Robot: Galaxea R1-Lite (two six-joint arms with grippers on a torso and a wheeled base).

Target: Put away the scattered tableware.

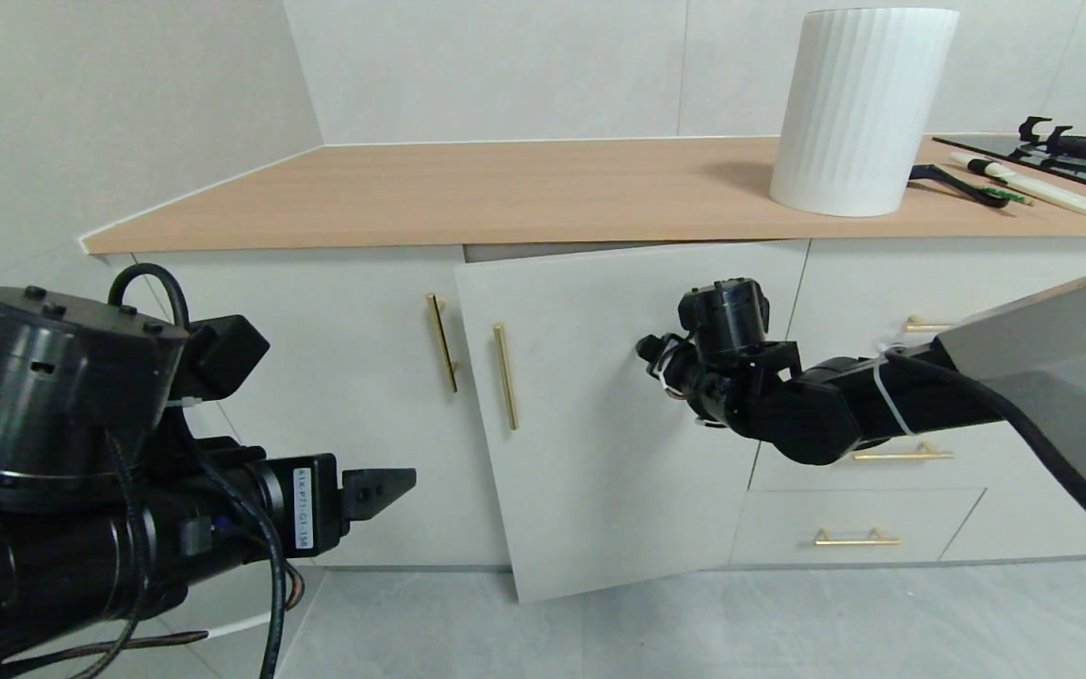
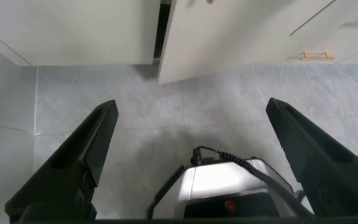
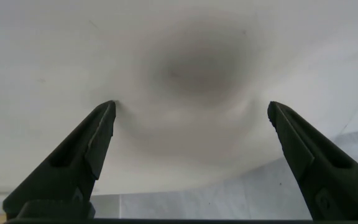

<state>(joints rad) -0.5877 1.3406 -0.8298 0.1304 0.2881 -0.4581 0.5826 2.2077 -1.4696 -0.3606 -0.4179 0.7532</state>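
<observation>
Scattered tableware lies at the counter's far right: a black utensil with a green handle (image 1: 969, 185) and a long white-handled utensil (image 1: 1038, 186). A white cabinet door (image 1: 618, 415) with a gold bar handle (image 1: 505, 375) stands ajar below the counter. My right gripper (image 1: 653, 360) is up against the door's face; in the right wrist view this gripper (image 3: 191, 106) is open, with the door panel (image 3: 185, 68) close in front. My left gripper (image 1: 378, 490) hangs low at the left, apart from the cabinets. In the left wrist view it (image 2: 191, 109) is open over the floor, holding nothing.
A tall white ribbed container (image 1: 863, 113) stands on the wooden countertop (image 1: 468, 189). A gas stove (image 1: 1080, 151) sits at the far right. Drawers with gold handles (image 1: 856, 539) are right of the ajar door, and a shut door with a handle (image 1: 442, 341) is left of it. Grey tiled floor (image 2: 166, 124) lies below.
</observation>
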